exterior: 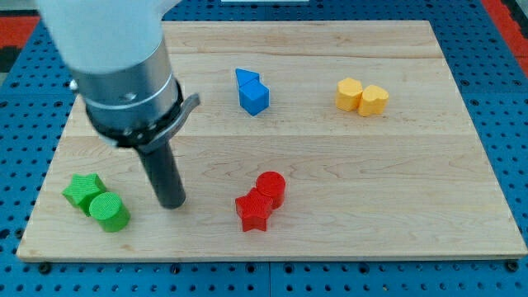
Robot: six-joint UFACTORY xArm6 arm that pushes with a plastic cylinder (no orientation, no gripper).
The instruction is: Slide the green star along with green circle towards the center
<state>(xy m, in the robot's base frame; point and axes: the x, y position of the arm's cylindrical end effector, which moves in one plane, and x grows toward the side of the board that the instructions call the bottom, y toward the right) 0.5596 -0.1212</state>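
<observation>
Two greens, star [82, 190] touching circle [110, 211], low left; tip [172, 202] just right, wrong side for pushing centreward; no jaws

A pale wooden board [346, 190] with visible plank seams carries four pairs of small coloured blocks. Near the view's bottom left, a green star block [82, 190] touches a green cylinder block [110, 211]. At the bottom centre a red star block [252, 211] touches a red cylinder block [271, 188]. Towards the top centre sit two blue blocks [252, 91] (shapes hard to make out, one wedge-like). At the top right, a yellow hexagonal block [350, 93] touches a yellow heart-shaped block [374, 100]. My tip [172, 203] rests on the board just right of the green pair.
</observation>
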